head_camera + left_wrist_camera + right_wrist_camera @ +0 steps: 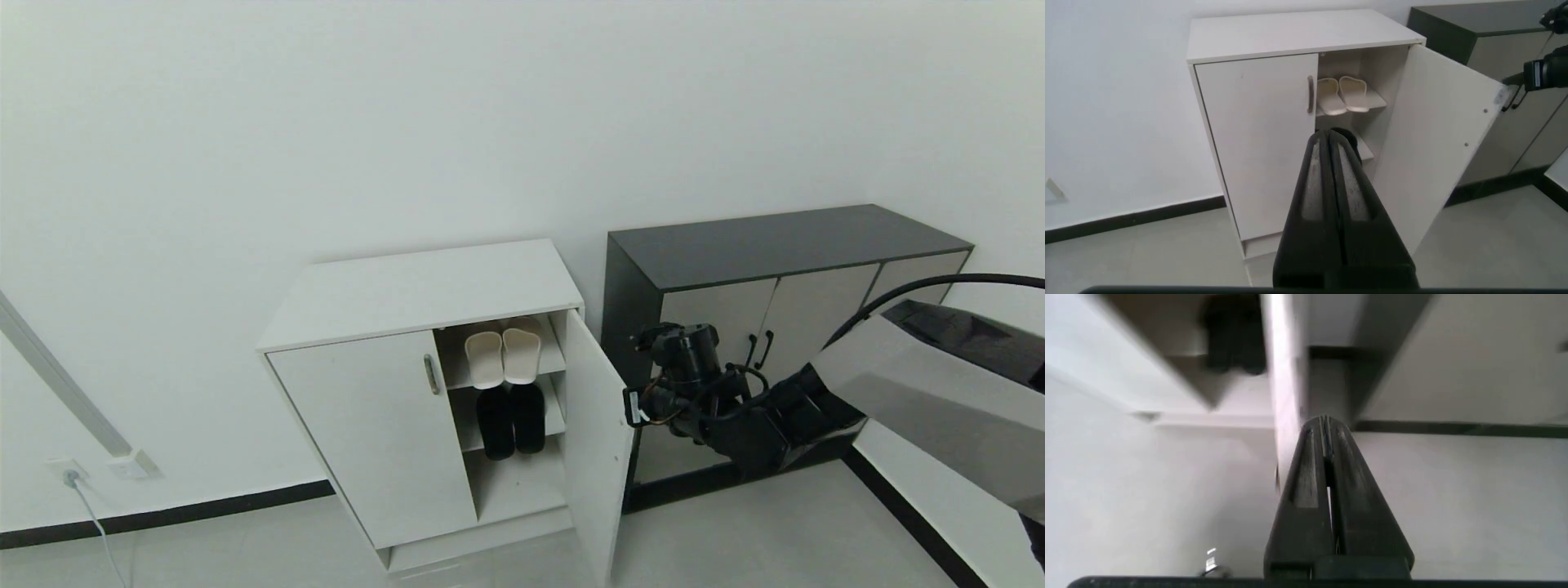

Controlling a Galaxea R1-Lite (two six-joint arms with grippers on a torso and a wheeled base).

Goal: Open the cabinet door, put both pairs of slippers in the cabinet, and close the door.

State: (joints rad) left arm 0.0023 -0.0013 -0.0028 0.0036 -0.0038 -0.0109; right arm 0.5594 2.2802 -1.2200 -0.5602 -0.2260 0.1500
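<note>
Right gripper (fingers pressed together) apparently touches open cabinet door, arm outstretched.

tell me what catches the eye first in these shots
The white cabinet stands against the wall with its right door wide open. Inside, beige slippers lie on the top shelf and black slippers on the shelf below. The right tool, shut, sits close by the door's outer side, in front of a dark cabinet.
</note>
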